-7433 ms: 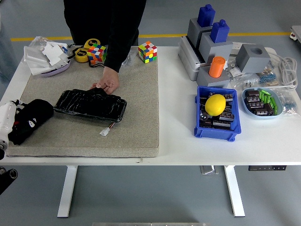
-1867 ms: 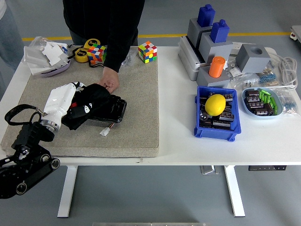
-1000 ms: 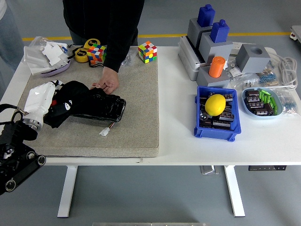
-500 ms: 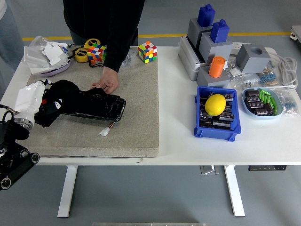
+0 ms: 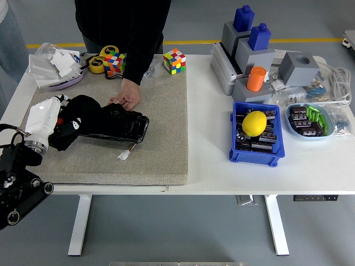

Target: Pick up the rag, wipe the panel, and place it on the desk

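Rag (image 5: 75, 119): black, limp, bunching under the left hand (image 5: 47, 119), which is gripping it over the panel's (image 5: 113, 124) left end. Soft and light, likely draping; taking a bunched fold seems best. A person's hand (image 5: 128, 95) is steadying the panel's far edge. The panel is lying on the mat (image 5: 161, 138) on the tabletop (image 5: 211, 166).

The left hand (image 5: 47, 119) is gripping the black rag (image 5: 75, 119), so its fingers are hidden. The rag also covers the left end of the black panel (image 5: 119, 124). At the frame's top edge the person (image 5: 125, 27) is cut off above the torso. Contents of the small tray (image 5: 309, 119) at right are, perhaps, connectors; too small to tell.
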Tool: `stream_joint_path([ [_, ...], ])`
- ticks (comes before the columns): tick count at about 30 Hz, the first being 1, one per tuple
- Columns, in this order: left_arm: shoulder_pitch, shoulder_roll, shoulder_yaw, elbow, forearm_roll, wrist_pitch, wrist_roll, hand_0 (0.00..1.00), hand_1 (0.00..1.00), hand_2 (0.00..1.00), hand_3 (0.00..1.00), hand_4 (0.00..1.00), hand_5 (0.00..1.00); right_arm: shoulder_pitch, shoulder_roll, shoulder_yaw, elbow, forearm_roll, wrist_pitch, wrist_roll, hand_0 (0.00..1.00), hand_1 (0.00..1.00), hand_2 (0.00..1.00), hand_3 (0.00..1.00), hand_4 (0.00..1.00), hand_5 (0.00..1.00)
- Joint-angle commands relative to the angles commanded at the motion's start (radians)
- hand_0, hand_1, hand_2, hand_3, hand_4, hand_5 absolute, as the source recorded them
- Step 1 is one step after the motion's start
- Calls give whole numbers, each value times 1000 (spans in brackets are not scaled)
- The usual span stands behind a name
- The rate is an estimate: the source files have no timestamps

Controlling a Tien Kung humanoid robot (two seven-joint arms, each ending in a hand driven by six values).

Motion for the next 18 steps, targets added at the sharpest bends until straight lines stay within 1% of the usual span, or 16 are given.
stream_joint_path([
  [6, -4, -10, 26, -47, 7, 0, 11, 200, 131, 439, 633, 540, 87, 0, 0, 0, -1, 1, 0, 1, 723, 632, 675, 642, 998, 647],
  [9, -9, -13, 55, -75, 11, 1, 15, 199, 131, 439, 633, 540, 87, 0, -2, 0, -1, 1, 0, 2, 724, 631, 675, 641, 998, 647],
  [13, -20, -15, 101, -99, 6, 1, 18, 198, 130, 439, 632, 539, 86, 2, -1, -1, -1, 2, 0, 3, 724, 632, 675, 641, 998, 647],
  [18, -35, -20, 139, -110, 7, 1, 24, 198, 130, 439, 632, 539, 86, 3, -1, -3, -2, 3, 1, 2, 724, 632, 675, 641, 998, 647],
])
